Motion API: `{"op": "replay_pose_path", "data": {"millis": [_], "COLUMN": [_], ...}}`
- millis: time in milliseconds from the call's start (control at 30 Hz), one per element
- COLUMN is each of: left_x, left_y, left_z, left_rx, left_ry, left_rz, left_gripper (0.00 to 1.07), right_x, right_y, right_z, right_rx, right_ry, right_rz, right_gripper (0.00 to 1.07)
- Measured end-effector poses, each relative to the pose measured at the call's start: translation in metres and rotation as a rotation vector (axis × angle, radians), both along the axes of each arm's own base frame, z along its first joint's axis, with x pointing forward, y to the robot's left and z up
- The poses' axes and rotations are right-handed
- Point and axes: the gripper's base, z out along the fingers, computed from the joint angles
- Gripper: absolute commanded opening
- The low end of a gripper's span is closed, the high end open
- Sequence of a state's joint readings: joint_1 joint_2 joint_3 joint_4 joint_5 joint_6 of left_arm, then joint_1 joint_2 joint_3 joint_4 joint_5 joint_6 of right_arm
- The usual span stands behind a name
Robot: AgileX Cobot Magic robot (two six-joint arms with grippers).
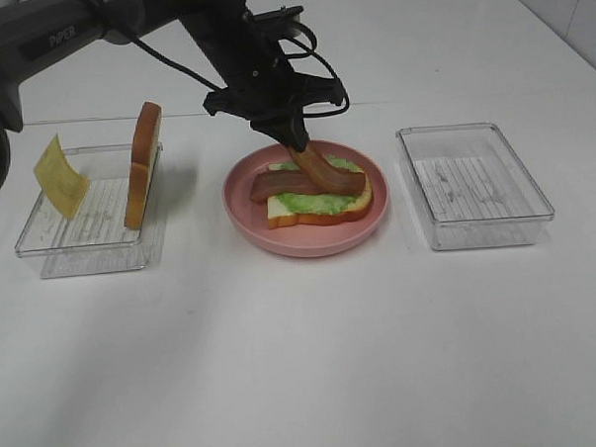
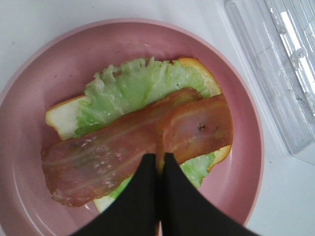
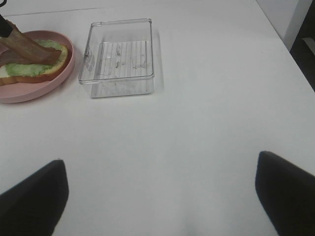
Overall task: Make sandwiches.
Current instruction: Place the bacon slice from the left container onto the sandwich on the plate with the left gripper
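On the pink plate (image 1: 309, 238) lies a bread slice (image 1: 283, 214) topped with green lettuce (image 1: 317, 201) and one bacon strip (image 1: 275, 188). My left gripper (image 1: 296, 142) is shut on the end of a second bacon strip (image 1: 327, 173), whose far end rests slanting on the lettuce. In the left wrist view the shut gripper (image 2: 158, 156) pinches that strip (image 2: 197, 128) beside the first strip (image 2: 93, 162) on the lettuce (image 2: 133, 88). A second bread slice (image 1: 142, 166) and a yellow cheese square (image 1: 60, 174) stand in the left tray (image 1: 91, 247). My right gripper (image 3: 160, 196) is open over bare table.
A clear plastic tray (image 1: 474, 184) with nothing in it stands right of the plate; it also shows in the right wrist view (image 3: 120, 56), with the plate (image 3: 29, 91) beside it. The table is white. The left arm reaches over the plate from the back left.
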State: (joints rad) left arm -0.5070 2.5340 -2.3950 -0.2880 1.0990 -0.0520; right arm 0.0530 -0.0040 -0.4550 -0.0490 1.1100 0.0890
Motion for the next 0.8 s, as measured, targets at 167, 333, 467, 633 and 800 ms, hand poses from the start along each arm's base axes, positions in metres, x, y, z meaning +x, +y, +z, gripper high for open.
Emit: {"op": "replay_pose_path", "data": {"millis": [167, 333, 467, 633, 800], "left_x": [0.0001, 0.0002, 0.0003, 0.0005, -0.0003], "left_y": [0.0004, 0.0006, 0.0008, 0.0011, 0.0031], "left_z": [-0.0001, -0.0002, -0.0003, -0.0004, -0.0015], "left_rx": [0.005, 0.007, 0.01, 0.014, 0.04], "left_ry": [-0.001, -0.003, -0.004, -0.006, 0.001], "left_rz": [0.0, 0.0, 0.0, 0.0, -0.007], "left_gripper": [0.0, 0.04, 0.17, 0.44, 0.99], "right_x": [0.0, 0.0, 0.0, 0.0, 0.0], "right_y": [0.0, 0.0, 0.0, 0.0, 0.0], "right_z": [0.0, 0.0, 0.0, 0.0, 0.0], "right_rx": [0.0, 0.0, 0.0, 0.0, 0.0], "right_ry": [0.0, 0.0, 0.0, 0.0, 0.0], "right_rz": [0.0, 0.0, 0.0, 0.0, 0.0], "right_gripper": [0.96, 0.96, 0.96, 0.96, 0.96]}}
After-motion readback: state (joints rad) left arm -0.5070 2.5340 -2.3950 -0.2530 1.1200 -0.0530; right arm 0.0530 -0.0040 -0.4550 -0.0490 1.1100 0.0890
